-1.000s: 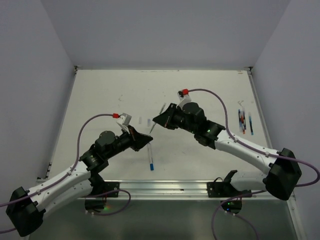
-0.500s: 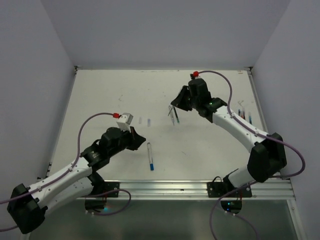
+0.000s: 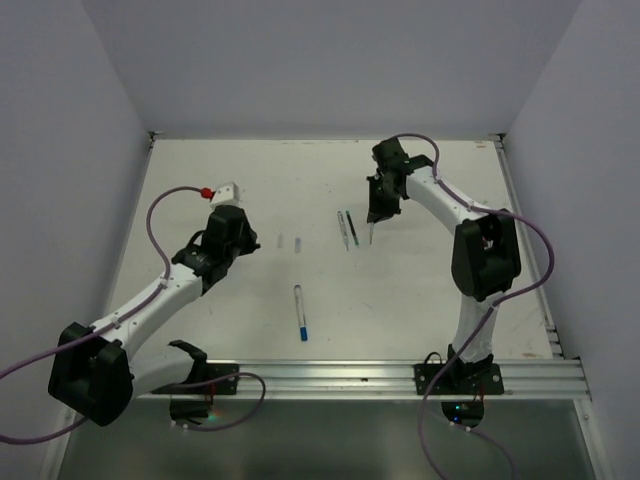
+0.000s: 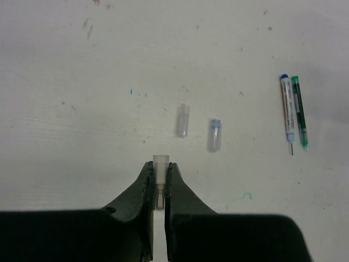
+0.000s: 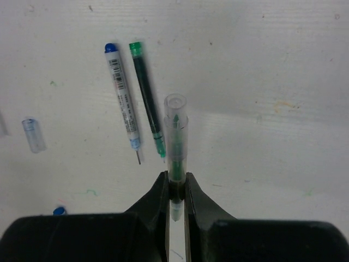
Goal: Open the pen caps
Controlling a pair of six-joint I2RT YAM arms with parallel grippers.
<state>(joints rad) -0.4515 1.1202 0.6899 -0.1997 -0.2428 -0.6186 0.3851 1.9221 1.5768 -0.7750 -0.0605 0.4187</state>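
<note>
Having parted from their meeting in the middle, the left pincer is clamped on a clear cap, two freed caps lying just ahead of it, and the right pincer grips the clear green-cored pen with two laid pens ahead-left, so another cap looks off.

Tabletop: matt white, scuffed, flecked with ink marks.
Left gripper and right gripper: smooth matt black plastic.
Pinched cap: translucent whitish plastic, slightly frosted.
Loose clear cap: see-through plastic, faintly cloudy.
Blue-rimmed cap: same plastic, tinted blue at one end.
Clamped pen: glossy clear plastic barrel over a green core.
Blue-tipped pen: white printed barrel, blue plastic end.
Green pen: dark core, green plastic ends.
Rail: satin bare metal.
</note>
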